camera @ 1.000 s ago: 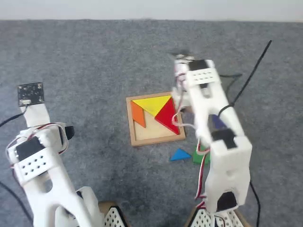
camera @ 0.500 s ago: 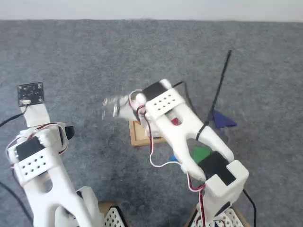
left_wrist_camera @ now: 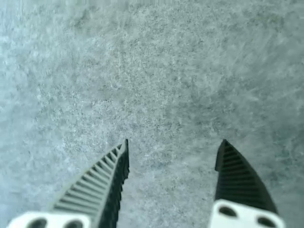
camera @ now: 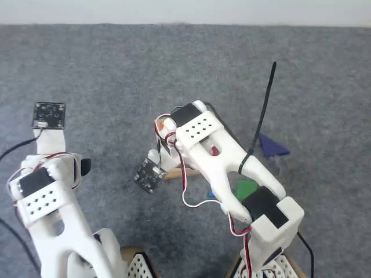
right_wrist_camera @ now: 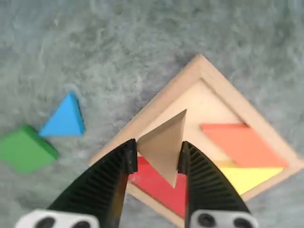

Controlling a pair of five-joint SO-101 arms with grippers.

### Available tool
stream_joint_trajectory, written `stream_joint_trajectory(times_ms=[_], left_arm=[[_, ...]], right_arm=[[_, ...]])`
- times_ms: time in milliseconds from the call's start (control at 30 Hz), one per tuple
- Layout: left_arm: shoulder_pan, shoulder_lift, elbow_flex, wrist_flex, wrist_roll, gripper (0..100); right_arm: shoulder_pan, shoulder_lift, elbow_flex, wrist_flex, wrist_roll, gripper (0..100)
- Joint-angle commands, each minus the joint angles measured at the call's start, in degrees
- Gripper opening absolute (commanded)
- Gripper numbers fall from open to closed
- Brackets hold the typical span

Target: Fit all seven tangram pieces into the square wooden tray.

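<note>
Tray (right_wrist_camera: pixel 145 119): square, wooden, lay on the grey carpet (left_wrist_camera: pixel 166 71) right under my right claw (right_wrist_camera: pixel 157 149). Three pieces sat in it: an orange slanted piece (right_wrist_camera: pixel 242 142), a yellow triangle (right_wrist_camera: pixel 247 178) touching it, and a red triangle (right_wrist_camera: pixel 159 187) beside the yellow. The near left corner was bare wood. My right claw pinched a pale tan triangle (right_wrist_camera: pixel 166 137) by two of its edges and held it above that bare corner, point toward the middle of the tray; whether it touched the wood I could not tell. A blue triangle (right_wrist_camera: pixel 64 118) and a green square (right_wrist_camera: pixel 23 149) lay close together on the carpet just outside the tray. A purple triangle (camera: pixel 271 146) lay farther off on the tray's other side. A second before, my right arm (camera: pixel 200 130) had been stretched out past the tray's right edge and the whole tray was open to the high view. Since then the arm had swung across and covered it, and the purple triangle had come into sight. My reading: the fourth piece was over its place and needed lowering and releasing, with three more to fetch. My left claw (left_wrist_camera: pixel 173 156) hung spread over bare carpet, well apart from the tray, holding nothing.
</note>
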Motion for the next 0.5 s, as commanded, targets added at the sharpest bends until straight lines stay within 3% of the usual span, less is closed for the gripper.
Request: stream_joint_trajectory(times_ms=[0,200,467], left_arm=[[0.1,-1.0,0.1,-3.1,-2.5,28],[0.1,-1.0,2.1,-4.7,-2.6,28],[0.1,-1.0,2.1,-4.5,-2.6,28]], right_arm=[[0.1,-3.9,-0.4,-3.6,6.3,11.1],[1.1,1.2,-1.9,-8.7,16.0,11.1],[4.3,11.6,-15.3,-3.5,17.6,11.7]])
